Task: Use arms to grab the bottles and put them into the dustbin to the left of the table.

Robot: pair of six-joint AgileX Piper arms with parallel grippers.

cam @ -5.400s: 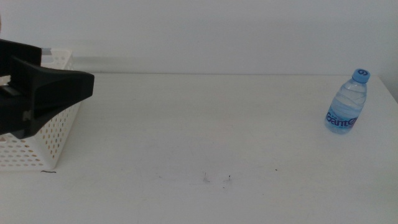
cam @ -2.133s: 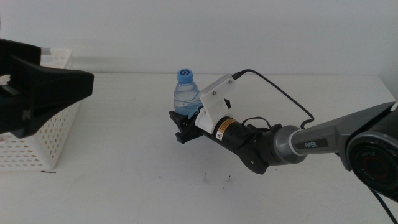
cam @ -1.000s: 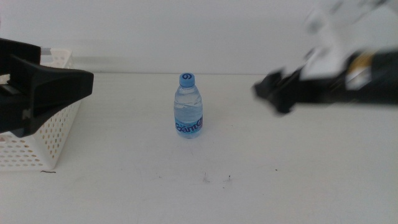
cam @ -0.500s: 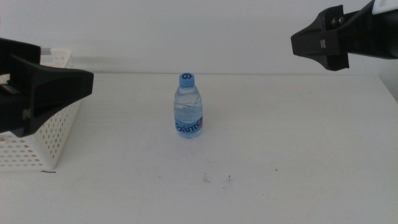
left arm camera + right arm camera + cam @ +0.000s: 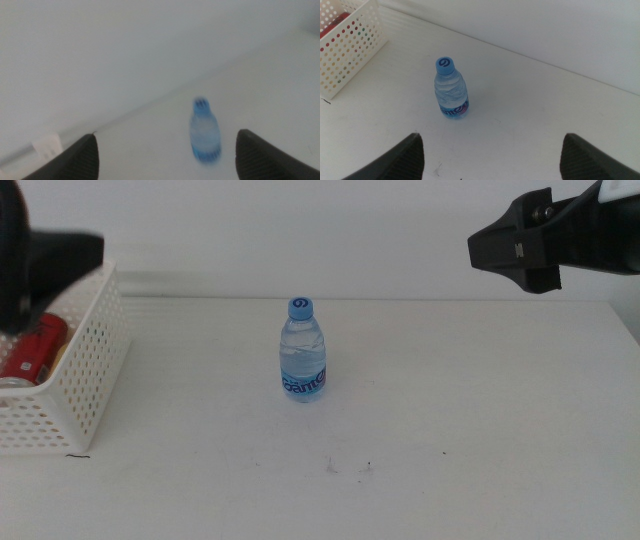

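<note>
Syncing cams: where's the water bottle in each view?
Middle: water bottle upright, centre of the table.
Left wrist: blurred, framed by the open left gripper.
Right wrist: bottle above the open right gripper.
Shared landmark: the table's far edge.

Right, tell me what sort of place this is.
Probably a robot test bench: a bare white table against a plain wall, holding only a water bottle and a white basket, with my two black grippers overhead.

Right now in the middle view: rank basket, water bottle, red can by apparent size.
1. Basket, cut off by the frame edge.
2. Water bottle.
3. Red can: only part shows inside the basket, so its rank against the bottle is unsure.
</note>
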